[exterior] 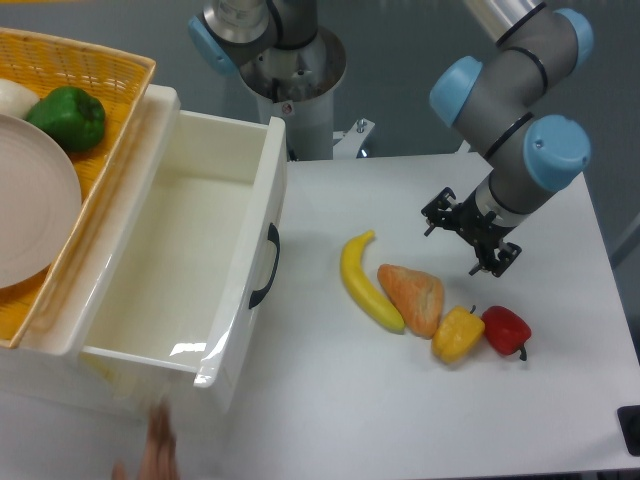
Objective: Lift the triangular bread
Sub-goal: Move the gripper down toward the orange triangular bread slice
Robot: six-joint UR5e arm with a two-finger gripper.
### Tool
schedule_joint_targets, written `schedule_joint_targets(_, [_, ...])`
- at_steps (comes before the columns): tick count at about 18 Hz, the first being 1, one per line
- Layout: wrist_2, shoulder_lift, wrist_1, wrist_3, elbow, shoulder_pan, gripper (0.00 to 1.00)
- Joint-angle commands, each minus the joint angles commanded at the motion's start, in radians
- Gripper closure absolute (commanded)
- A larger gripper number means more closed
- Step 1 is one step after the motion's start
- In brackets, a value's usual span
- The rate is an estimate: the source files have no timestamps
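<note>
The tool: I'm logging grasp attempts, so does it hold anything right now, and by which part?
Nothing is held. The tool hangs above the table, up and right of the triangular bread, which lies untouched beside the banana.

- You face a white table point(400, 420).
- On it lie, left to right, a yellow banana point(362, 281), the triangular bread point(415, 296), a yellow bell pepper point(457, 335) and a red bell pepper point(505, 329).
- A white open drawer box point(170, 270) occupies the left side.
</note>
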State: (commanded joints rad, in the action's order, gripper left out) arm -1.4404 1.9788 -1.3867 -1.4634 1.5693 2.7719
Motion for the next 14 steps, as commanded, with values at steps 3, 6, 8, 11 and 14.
schedule_joint_targets(3, [0.005,0.003,0.003,0.002,0.023,-0.005,0.00])
schedule_joint_targets(6, [0.040,0.021,0.005,0.021,0.025,-0.011,0.00])
schedule_joint_targets(8, [0.064,0.037,0.011,0.079,0.025,-0.014,0.00])
schedule_joint_targets(11, [0.064,0.064,0.086,0.123,0.025,-0.029,0.00])
schedule_joint_targets(14, [0.063,0.089,0.126,0.150,0.020,-0.041,0.00])
